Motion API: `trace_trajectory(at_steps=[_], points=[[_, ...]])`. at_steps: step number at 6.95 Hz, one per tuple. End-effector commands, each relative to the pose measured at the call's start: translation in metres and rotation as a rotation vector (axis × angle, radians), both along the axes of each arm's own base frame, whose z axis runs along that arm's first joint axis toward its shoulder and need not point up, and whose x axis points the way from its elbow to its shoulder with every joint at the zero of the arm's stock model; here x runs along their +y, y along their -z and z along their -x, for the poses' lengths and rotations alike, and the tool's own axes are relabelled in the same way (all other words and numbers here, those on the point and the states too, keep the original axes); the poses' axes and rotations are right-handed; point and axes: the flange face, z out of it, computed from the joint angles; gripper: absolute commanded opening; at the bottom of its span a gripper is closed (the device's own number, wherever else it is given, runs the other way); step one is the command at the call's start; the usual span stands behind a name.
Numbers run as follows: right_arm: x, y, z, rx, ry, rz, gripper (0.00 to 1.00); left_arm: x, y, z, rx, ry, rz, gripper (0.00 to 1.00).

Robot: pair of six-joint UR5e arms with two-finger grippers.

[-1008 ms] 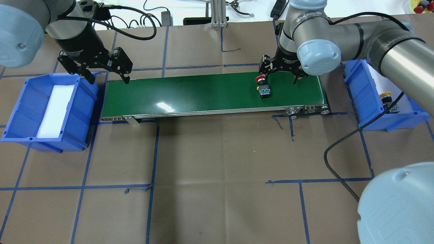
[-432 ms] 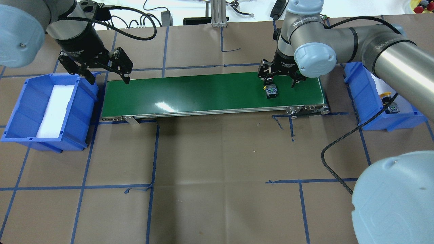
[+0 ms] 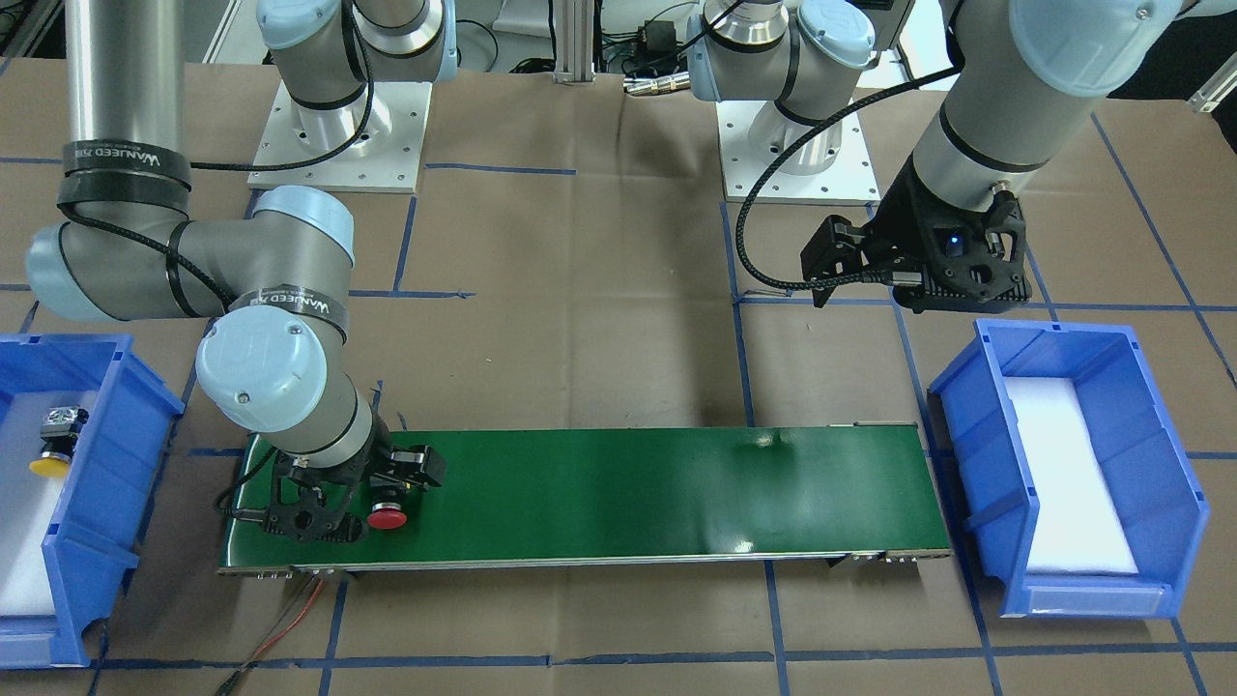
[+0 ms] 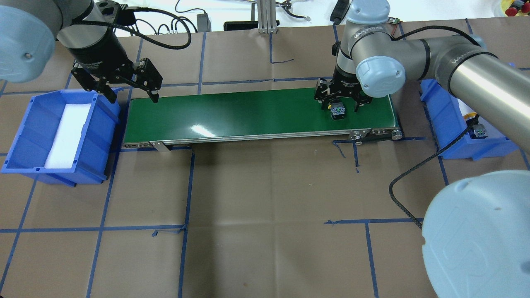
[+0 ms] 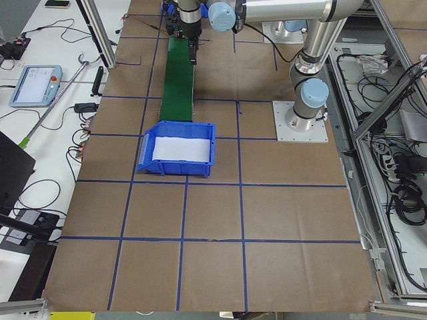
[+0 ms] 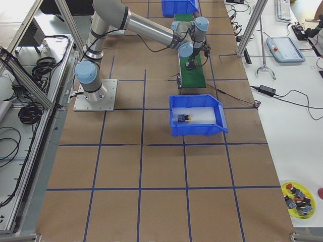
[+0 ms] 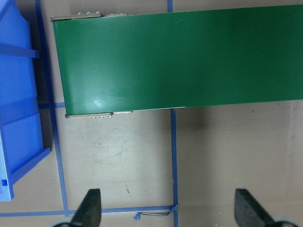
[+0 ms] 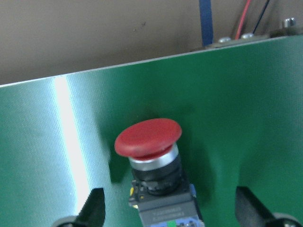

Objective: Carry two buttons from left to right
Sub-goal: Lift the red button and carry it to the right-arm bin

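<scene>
Right-hand blue bin [image 3: 111, 454]: white foam liner [image 3: 19, 570], one yellow button [image 3: 53, 445] lying on it; yellow cap, black barrel, grey contact block. Left-hand blue bin [image 4: 25, 136]: white foam pad [image 4: 68, 132]. Red button [image 8: 148, 137]: on its side near the right end of green conveyor belt [image 4: 248, 111]; domed red cap, silver collar, black barrel, block with green detail. Right gripper [image 4: 340, 108]: spread wide, fingers flanking red button, not touching. Left gripper [image 7: 169, 210]: spread, holding nothing, above table paper [image 7: 213, 156] beside belt's left end.

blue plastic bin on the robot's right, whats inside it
A white foam liner with one yellow mushroom-cap push button lying on it. The right arm covers part of the blue plastic bin from overhead; the side view shows nothing else.
</scene>
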Motion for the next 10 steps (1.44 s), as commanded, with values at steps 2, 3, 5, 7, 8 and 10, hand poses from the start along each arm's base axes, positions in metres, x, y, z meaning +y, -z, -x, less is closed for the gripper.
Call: trace_trajectory(at_steps=[2, 3, 5, 7, 8, 10], points=[[-0.001, -0.002, 0.004, 0.013, -0.007, -0.002, 0.08, -0.001, 0.002, 0.000, 0.003, 0.000, -0.003, 1.00], [-0.001, -0.008, 0.006, 0.015, -0.014, 0.006, 0.05, -0.001, 0.002, 0.000, 0.001, -0.002, -0.003, 1.00], [0.001, -0.066, 0.023, 0.014, -0.048, 0.091, 0.05, -0.002, 0.002, 0.000, 0.003, -0.005, -0.003, 1.00], [-0.006, -0.170, 0.129, 0.028, -0.056, 0.165, 0.05, -0.002, 0.003, 0.000, 0.004, -0.005, -0.005, 1.00], [-0.004, -0.192, 0.192, 0.026, -0.103, 0.131, 0.05, -0.002, 0.003, 0.000, 0.004, -0.005, -0.005, 1.00], [0.001, -0.181, 0.323, 0.031, -0.185, 0.124, 0.05, -0.002, 0.003, 0.000, 0.006, -0.005, -0.005, 1.00]])
